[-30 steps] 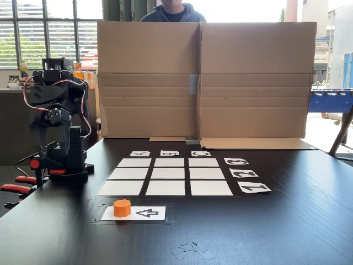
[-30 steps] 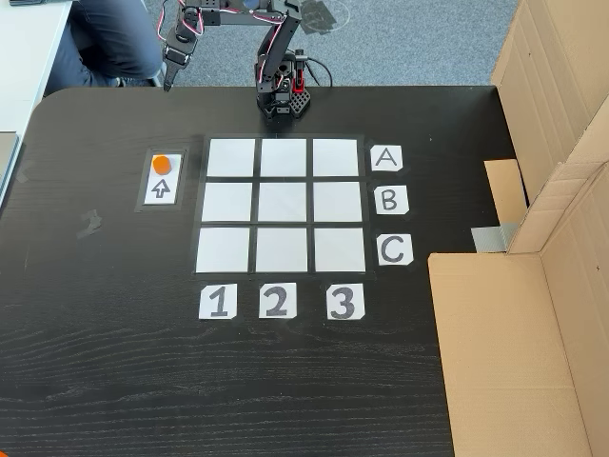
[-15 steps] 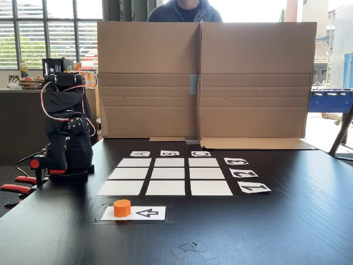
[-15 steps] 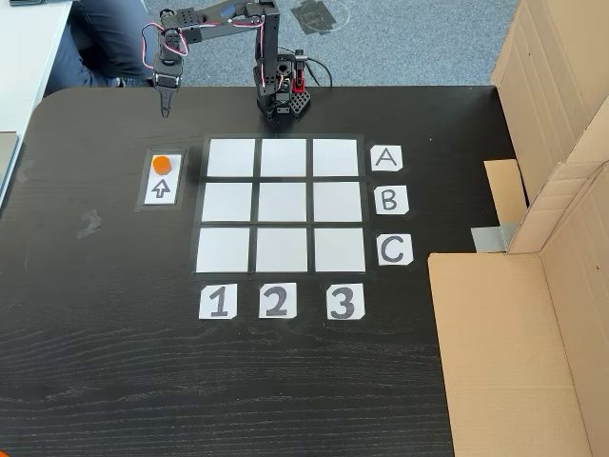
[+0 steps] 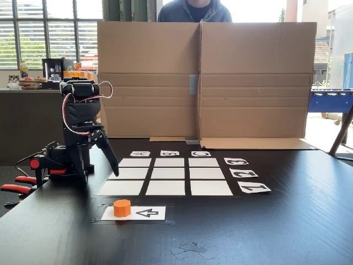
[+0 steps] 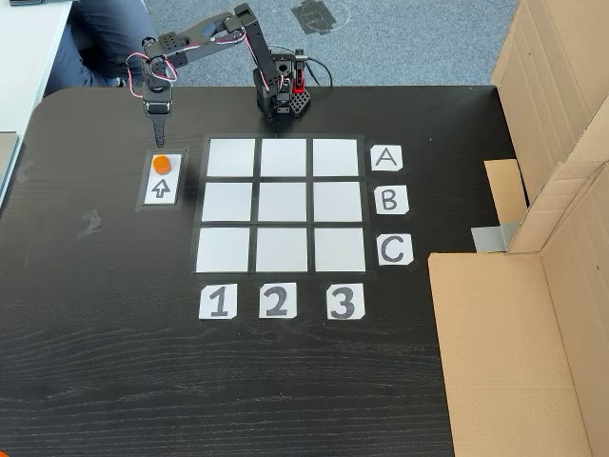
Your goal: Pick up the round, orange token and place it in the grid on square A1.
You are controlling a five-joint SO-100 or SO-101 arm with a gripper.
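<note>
Orange plastic token (image 5: 122, 207), short, faintly faceted

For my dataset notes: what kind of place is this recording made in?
Probably an office or lab set up for a robot demo: a dark table with a paper grid, a cardboard screen, large windows and carpet.

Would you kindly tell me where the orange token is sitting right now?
In the fixed view from above, the token sits on the arrow card left of the grid, level with row A, just below the hand.
</note>
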